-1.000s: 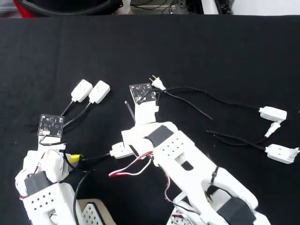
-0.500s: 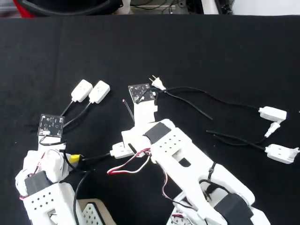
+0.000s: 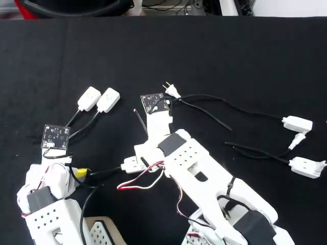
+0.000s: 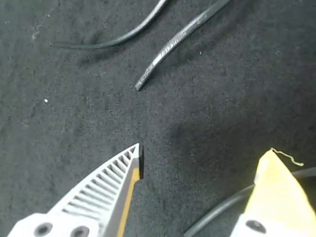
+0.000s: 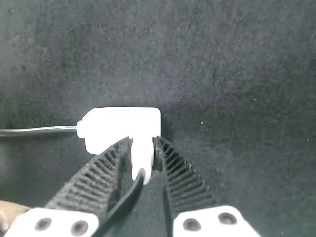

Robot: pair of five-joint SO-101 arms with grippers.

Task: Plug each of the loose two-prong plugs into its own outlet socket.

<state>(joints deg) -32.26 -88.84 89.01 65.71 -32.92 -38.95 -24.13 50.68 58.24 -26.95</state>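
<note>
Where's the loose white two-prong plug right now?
In the high view, the small white two-prong plug lies on the black cloth mid-table, beside the right arm's square camera board, its black cord trailing right.

Black cloth table (image 3: 245, 56), red object (image 3: 23, 9) beyond its far edge — white surface (image 3: 291, 7) at the opposite corner

Two outlet sockets (image 3: 89, 98) lie side by side at the left of the table (image 3: 245, 56). A loose plug (image 3: 171, 90) lies near centre, behind the right arm (image 3: 204, 178). Two more sockets (image 3: 297, 123) lie at far right. Between the arms, another socket (image 5: 121, 126) touches the plug (image 5: 142, 159) in the right gripper (image 5: 142, 143).
</note>
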